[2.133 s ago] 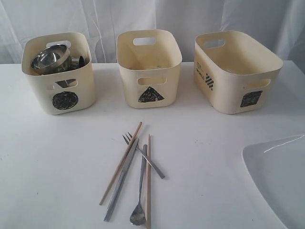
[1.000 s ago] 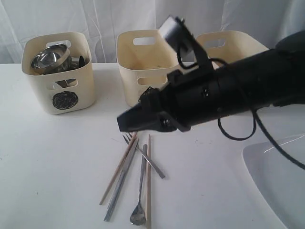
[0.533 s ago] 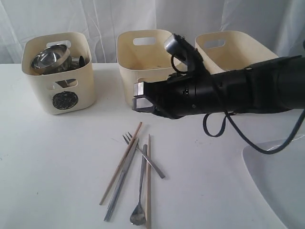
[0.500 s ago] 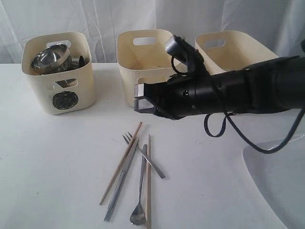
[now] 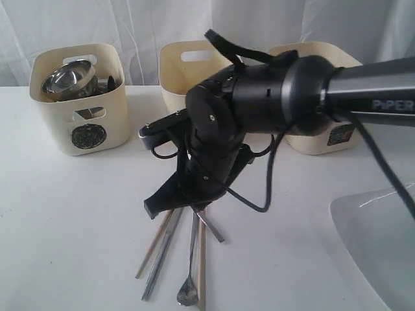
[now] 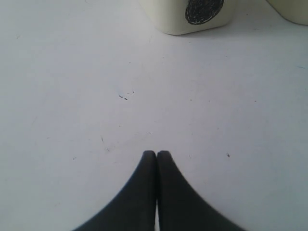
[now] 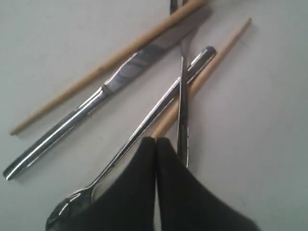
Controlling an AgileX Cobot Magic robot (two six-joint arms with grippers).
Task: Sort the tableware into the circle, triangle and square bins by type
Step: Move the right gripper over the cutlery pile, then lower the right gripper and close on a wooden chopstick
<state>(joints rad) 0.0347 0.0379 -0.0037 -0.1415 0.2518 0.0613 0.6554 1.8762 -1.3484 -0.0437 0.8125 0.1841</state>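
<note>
The steel fork [image 7: 182, 96], knife [image 7: 110, 86], spoon [image 7: 144, 125] and two wooden chopsticks [image 7: 110, 62] lie crossed in a heap on the white table. My right gripper [image 7: 155, 139] is shut and empty, just above the spoon handle and second chopstick [image 7: 207, 72]. In the exterior view the right gripper [image 5: 170, 204] points down at the heap's far end, above the knife [image 5: 159, 265] and spoon [image 5: 188, 291]. The circle bin [image 5: 81, 123] holds a steel bowl [image 5: 65, 78]. My left gripper [image 6: 157, 154] is shut over bare table near the circle bin [image 6: 173, 19].
The right arm hides most of the triangle bin [image 5: 185, 61] and part of the square bin [image 5: 331, 139]. The large white square plate [image 5: 379, 240] sits at the front right corner. A black cable [image 5: 259, 207] loops under the arm.
The right arm, which came in from the right and stretched level before the triangle bin, has swung down; its gripper now points at the cutlery. The cutlery has not moved.
</note>
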